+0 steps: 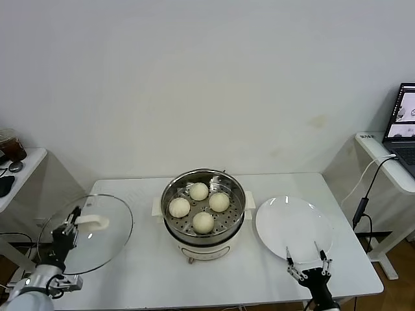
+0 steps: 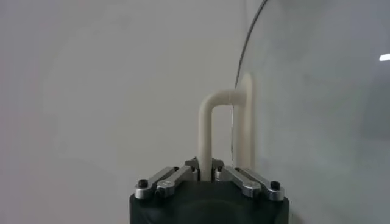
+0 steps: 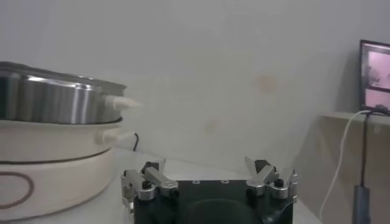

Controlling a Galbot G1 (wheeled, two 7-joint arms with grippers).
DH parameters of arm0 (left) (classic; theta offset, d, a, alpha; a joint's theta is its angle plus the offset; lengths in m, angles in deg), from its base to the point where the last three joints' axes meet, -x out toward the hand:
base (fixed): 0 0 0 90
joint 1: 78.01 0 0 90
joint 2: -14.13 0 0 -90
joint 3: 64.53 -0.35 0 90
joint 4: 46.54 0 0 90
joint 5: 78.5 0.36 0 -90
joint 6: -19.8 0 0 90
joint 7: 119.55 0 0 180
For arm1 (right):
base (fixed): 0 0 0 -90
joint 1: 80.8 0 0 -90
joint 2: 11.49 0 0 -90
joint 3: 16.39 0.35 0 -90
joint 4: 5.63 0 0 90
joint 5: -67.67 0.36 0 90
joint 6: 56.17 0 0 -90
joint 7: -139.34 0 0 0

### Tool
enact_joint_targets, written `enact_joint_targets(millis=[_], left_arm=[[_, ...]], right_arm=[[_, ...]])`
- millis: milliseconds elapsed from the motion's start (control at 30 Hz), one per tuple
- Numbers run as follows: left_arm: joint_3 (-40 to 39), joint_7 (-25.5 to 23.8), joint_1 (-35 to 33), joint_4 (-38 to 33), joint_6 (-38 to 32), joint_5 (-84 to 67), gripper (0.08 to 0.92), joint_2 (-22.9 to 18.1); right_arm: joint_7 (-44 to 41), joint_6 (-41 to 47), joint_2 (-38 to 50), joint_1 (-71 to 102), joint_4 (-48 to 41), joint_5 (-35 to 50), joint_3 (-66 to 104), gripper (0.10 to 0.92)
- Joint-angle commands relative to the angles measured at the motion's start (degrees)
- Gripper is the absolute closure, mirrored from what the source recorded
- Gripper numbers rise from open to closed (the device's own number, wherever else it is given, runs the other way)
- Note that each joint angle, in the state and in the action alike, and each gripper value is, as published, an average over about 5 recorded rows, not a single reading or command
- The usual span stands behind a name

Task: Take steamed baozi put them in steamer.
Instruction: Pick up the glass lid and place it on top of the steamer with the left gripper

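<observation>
All 4 small round cream-white steamed baozi (image 1: pixel 202 206) already sit on the perforated tray inside the round shiny stainless-steel steamer (image 1: pixel 235 217) on its white electric base, in the middle of the white bench (image 1: pixel 139 269). The flat round white plate (image 1: pixel 295 227), just to the robot's right of the steamer, carries nothing.

The left gripper (image 1: pixel 70 228) is clamped narrow on the white loop handle (image 1: pixel 93 221) of the round glass lid (image 1: pixel 97 249); the left wrist view shows the handle (image 2: pixel 210 131) pinched between the closed fingers with the lid's glass (image 2: pixel 317 109) running alongside. The lid is at the bench's left end, well apart from the steamer, and appears tipped rather than flat.

The right gripper (image 1: pixel 309 271) hovers at the bench's near edge by the plate, fingers spread wide and holding nothing; its wrist view looks across at the steamer's steel wall (image 3: pixel 58 97).

Judging from this, the loading is done and the likely remaining move is covering the pot. That turns on 1 relation: the steamer lies to the right of the left gripper and slightly farther from the robot, so the lid would need carrying rightward, levelled, and centred over the rim. The left arm is the one placed for it.
</observation>
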Motion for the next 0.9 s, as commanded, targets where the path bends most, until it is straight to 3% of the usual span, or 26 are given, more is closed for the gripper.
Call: enact_joint_targets(millis=[33,167,333,633,900], left_arm=[[-9.4,-11.1,3.4,-20.6,18.4,-9.9,0.824,8.3],[-22.5,-13.2,15.8,-18.7,23.6,-7.8,0.824,9.0],[-34.2,-17.2,25.7,-15.8,27.2,-1.9,0.824,6.4],[-42.7,-22.9,35.3,-8.3,27.9,13.4,0.824,-4.3],[-47.5,-23.5,39.9,-2.5,28.5,19.0,0.824,-11.5]], right_arm=[[0.6,-0.7,0.0,0.0,-0.1,-3.5,-1.5,0.203],[2.0,-0.9,-1.1,-0.7,-1.0,-6.9,-2.2,0.203],[4.2,-1.2,-3.0,-2.4,-2.8,-11.4,-3.8,0.203],[6.7,-1.5,-5.7,-5.3,-6.4,-15.9,-5.3,0.203],[6.8,-1.7,-5.7,-5.5,-7.2,-15.8,-5.4,0.203]])
